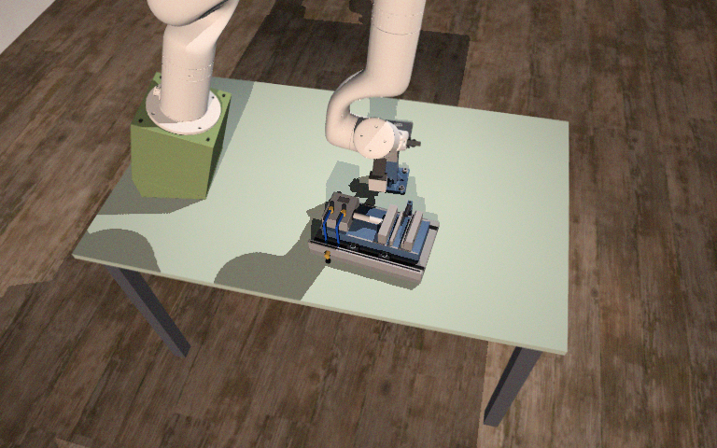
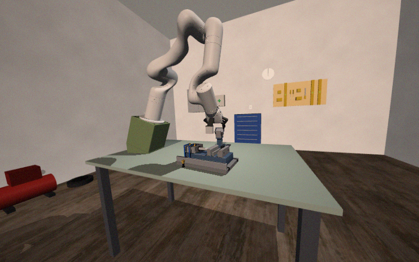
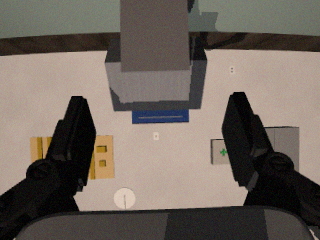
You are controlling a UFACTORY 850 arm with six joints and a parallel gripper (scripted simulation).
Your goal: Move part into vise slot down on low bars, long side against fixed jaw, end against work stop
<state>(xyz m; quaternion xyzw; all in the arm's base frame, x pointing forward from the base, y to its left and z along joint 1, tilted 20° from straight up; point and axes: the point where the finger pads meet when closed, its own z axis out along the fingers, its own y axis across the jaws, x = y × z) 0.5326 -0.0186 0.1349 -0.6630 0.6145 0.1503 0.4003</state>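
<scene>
The part [image 2: 218,133] is a grey block standing upright on a blue fixture [image 2: 220,142] just behind the vise [image 2: 208,154]. In the wrist view the part [image 3: 155,27] lies straight ahead, beyond the fingertips. My gripper [image 3: 158,112] is open and empty, pointing level at the part, with its fingers short of it and apart from it. It also shows in the side view [image 2: 215,123]. From above, the gripper [image 1: 377,176] covers most of the part over the blue bolted plate [image 1: 396,178]. The vise [image 1: 377,230] stands open, with nothing between its jaws.
The air cylinder [image 1: 338,211] with blue hoses is at the vise's left end, and its rod pushes the moving jaw [image 1: 389,221]. The fixed jaw [image 1: 414,229] is to the right. The arm's green pedestal [image 1: 176,153] stands at the table's back left.
</scene>
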